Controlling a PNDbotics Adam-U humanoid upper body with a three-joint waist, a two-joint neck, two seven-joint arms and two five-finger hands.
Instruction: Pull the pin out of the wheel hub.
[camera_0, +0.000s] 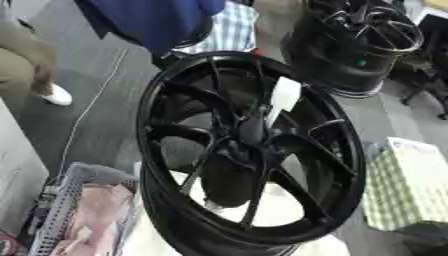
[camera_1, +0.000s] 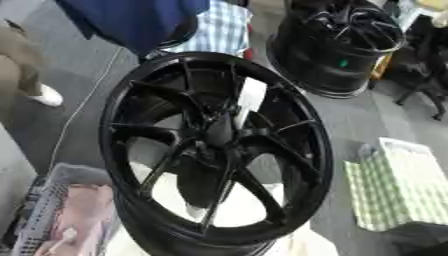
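A large black wheel rim (camera_0: 249, 150) with several thin spokes fills the middle of both views, its face turned toward me. At its hub (camera_0: 249, 137) a dark, narrow stub (camera_0: 254, 125) stands out from the centre; I cannot tell whether it is the pin. A white tag (camera_0: 284, 95) lies over an upper spoke. Through the spokes I see a dark bulky shape (camera_0: 229, 182) and a white surface below it. Neither of my hands shows in either view.
A second black wheel (camera_0: 354, 47) stands on the grey floor at the upper right. A green-checked white box (camera_0: 407, 185) sits at the right. A grey basket (camera_0: 70, 200) with pink contents is at the lower left. Blue cloth (camera_0: 157, 20) hangs at the top.
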